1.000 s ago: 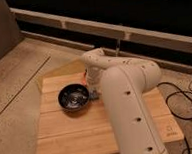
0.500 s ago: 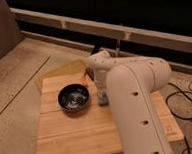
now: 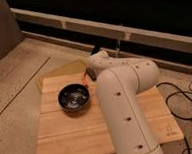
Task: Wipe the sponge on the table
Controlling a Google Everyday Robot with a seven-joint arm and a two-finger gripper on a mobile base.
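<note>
Camera view: white arm reaches fwd over the wooden table, w/ the gripper low near the table's far edge, mostly hidden behind the wrist — can't tell whether it's open or closed. The sponge is hidden behind the arm, at the gripper; a small orange bit shows just beyond the dark bowl. Black cable loops on the floor at right.
</note>
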